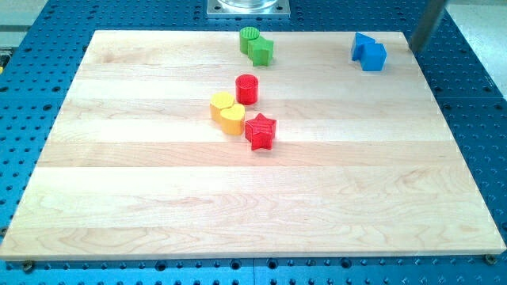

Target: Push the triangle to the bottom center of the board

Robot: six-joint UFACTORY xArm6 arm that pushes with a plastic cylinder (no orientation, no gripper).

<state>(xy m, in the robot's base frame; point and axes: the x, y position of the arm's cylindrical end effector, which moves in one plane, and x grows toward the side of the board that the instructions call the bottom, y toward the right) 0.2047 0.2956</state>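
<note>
Counting blocks on the wooden board (253, 206): eight pieces in all, in three groups. Green, two: a green cylinder (249, 37) near the view's top edge, and a green block (261, 51) touching it on the lower right, shape hard to make out. Blue, two: a blue block (362, 45) and a blue cube (374, 57) pressed together at the view's upper right; the rear one looks angular and may be the triangle the task names, but its outline is partly covered by the cube in front and I cannot tell for sure. Red, two: a red cylinder (247, 89) a little above board centre and a red star (260, 131) below it. Yellow, two: a yellow hexagon-like block and, touching it on the lower right, a yellow heart-like block (227, 112), two rounded lobes, lying between the red pair on their left and just beside the star, perhaps touching. The blue pair sits well apart from the bottom centre of the board. One dark rod (426, 24) enters at the view's top right corner, tilted slightly, its upper part cut off by the frame. My tip (412, 49) stands at the board's right-hand upper corner, just right of the blue pair and apart from them. No gripper on this arm, so nothing is open, closed or held. One metal base plate (249, 8) shows at the top, cropped. Blue perforated table (475, 119) surrounds the board.
</note>
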